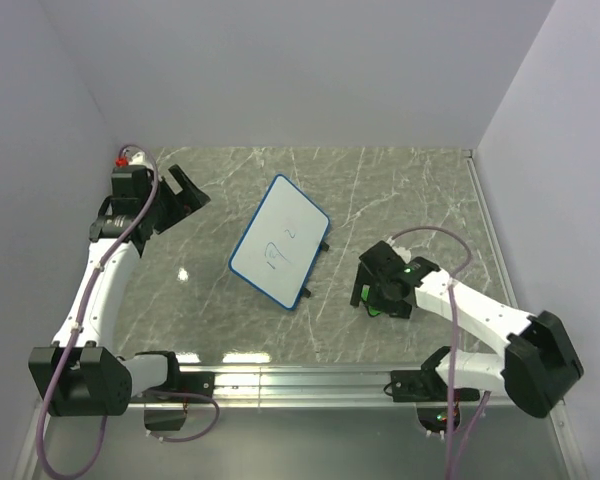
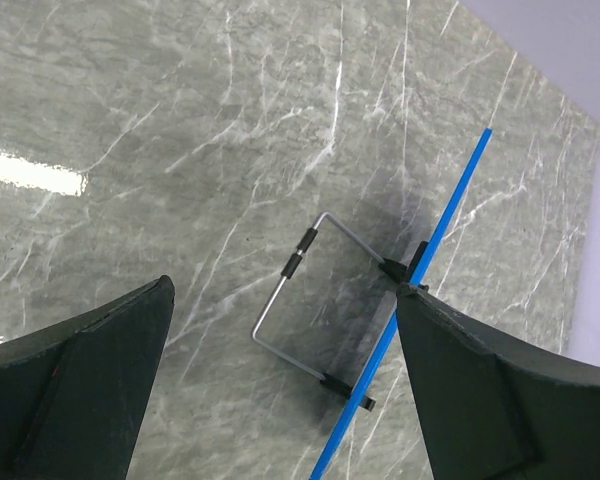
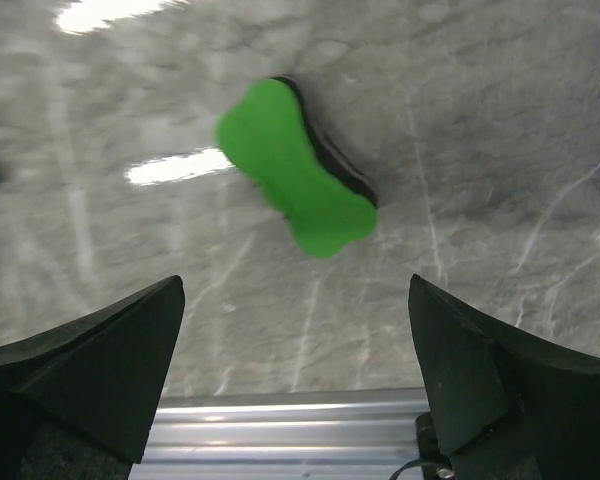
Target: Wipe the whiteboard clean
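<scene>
place: robot lab cell | signs: white walls [image 1: 310, 70] box a marbled table [image 1: 400, 190] (aluminium rail [image 1: 300, 378] in front)

We see soft, even light in the overhead view, with one small glare spot on the counter [image 1: 400, 190] just left of the whiteboard [image 1: 280, 240]. From the left wrist, the whiteboard throws a soft shadow over its wire stand [image 2: 290, 300], and a bright streak lies far left of it. The right wrist view is blurred, and the green eraser [image 3: 295, 165] looks smeared.
</scene>
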